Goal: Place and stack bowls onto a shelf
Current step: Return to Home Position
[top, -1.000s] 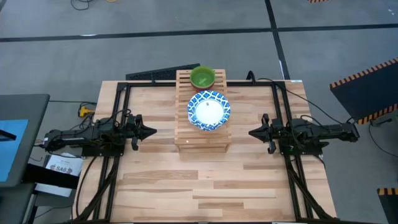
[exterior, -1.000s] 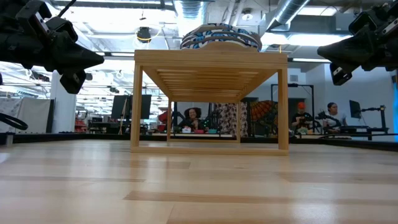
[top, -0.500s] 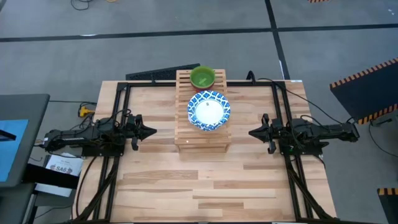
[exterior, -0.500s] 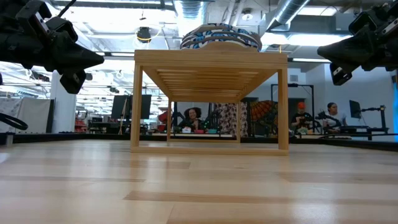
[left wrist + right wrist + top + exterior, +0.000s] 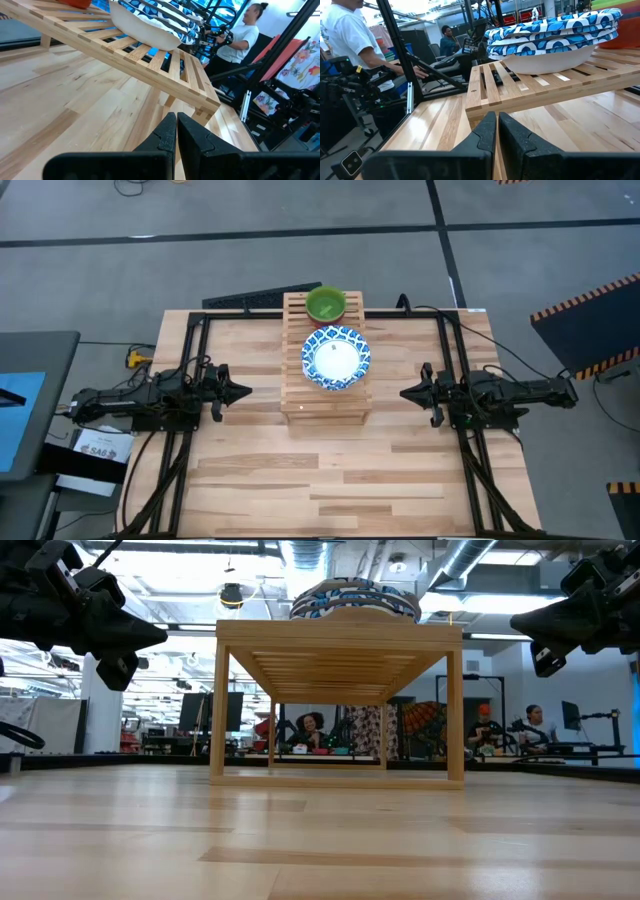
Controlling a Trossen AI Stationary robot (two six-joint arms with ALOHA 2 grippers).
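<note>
Wooden surface (image 5: 400, 460) carries light slatted-wood shelf (image 5: 325, 405) midway between arms, blue-patterned white bowls (image 5: 336, 358) and green plastic bowl (image 5: 325, 304) aboard. Left claw (image 5: 243, 391), right claw (image 5: 406, 393) clenched empty, equally near.

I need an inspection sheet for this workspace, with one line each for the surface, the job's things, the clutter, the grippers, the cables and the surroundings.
Surface: wooden table, plank top, no spills seen.
Job's things: shelf at the far middle; stacked blue patterned bowls on it; green bowl at its far end.
Clutter: dark flat object at the far edge.
Grippers: left gripper left of the shelf, right gripper right of it, both with fingers shut and empty.
Cables: black cables run along the table under each arm.
Surroundings: grey floor; a person in a white shirt nearby.
</note>
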